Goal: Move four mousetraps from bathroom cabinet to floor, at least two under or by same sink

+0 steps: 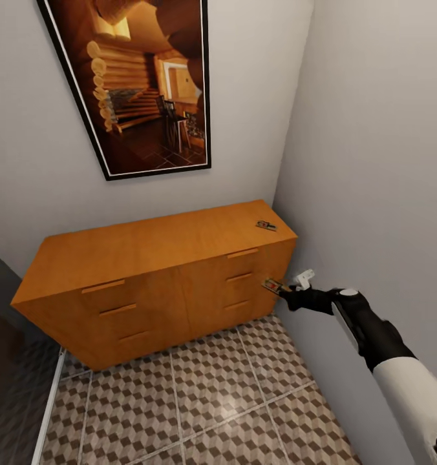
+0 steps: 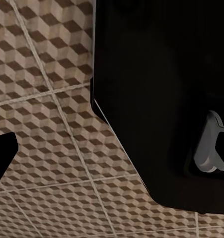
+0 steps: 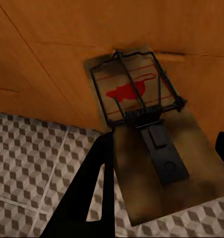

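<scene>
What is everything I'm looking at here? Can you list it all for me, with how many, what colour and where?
Cabinet: one, orange-brown wood with bar handles, against the back wall in the corner.
Mousetraps: two, brown boards with dark wire; one on the cabinet top near its right end, one held in front of the cabinet's right drawers, red mouse print on it.
Framed picture: one, black frame, warm brown interior scene, on the wall above the cabinet.
Floor: brown, beige and white cube-pattern tiles, in front of the cabinet.
Walls: pale grey, behind and to the right.
Right pincer: black, closed on the held mousetrap.
Right arm: black and white, reaching in from the lower right.
</scene>
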